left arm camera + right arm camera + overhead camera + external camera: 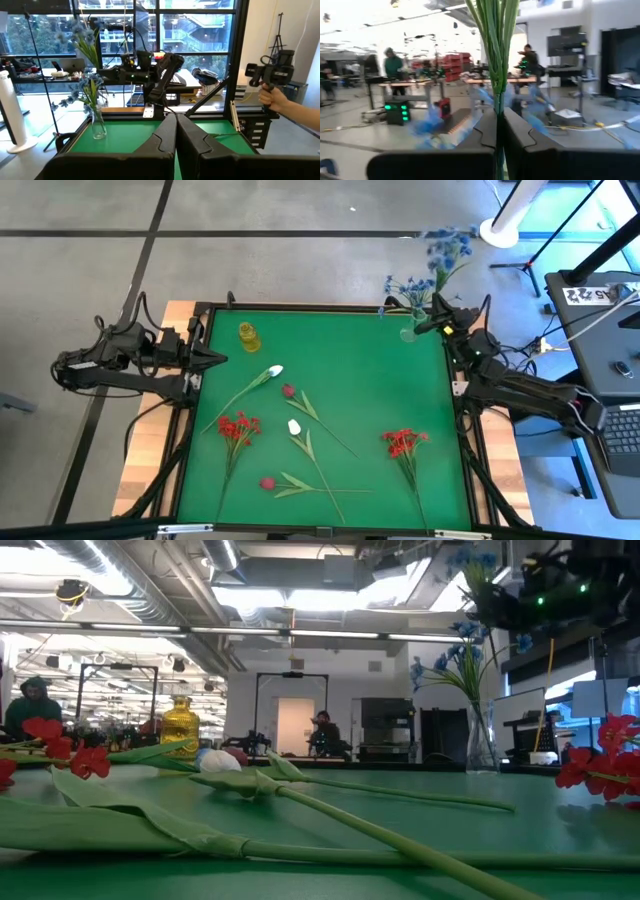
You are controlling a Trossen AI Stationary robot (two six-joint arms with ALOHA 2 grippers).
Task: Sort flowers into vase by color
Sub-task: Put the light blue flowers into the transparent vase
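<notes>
My right gripper (432, 323) is at the table's far right corner, shut on the green stems of a blue flower bunch (447, 246). Beside it, a clear glass vase (408, 332) holds another blue bunch (410, 285). A yellow vase (248, 335) stands at the far left. Flat on the green mat lie two white tulips (275, 370) (294, 426), two red clusters (238, 425) (403, 442) and two dark red buds (288, 390) (267, 482). My left gripper (218, 359) waits shut at the left edge, holding nothing. My right gripper pinches the blue bunch's thin green stems (496, 95) between its two fingers (520, 130), which lie across them. The fingers come in roughly level from the table's right side. The bunch is lifted clear of the mat, flower heads (468, 558) up; its lower end is hidden.
The table's black frame (452, 380) runs close by the right arm. A white pole base (497, 232) and a tripod stand on the floor beyond the far right corner. A person's hand (277, 97) holds a device past the table's near right side.
</notes>
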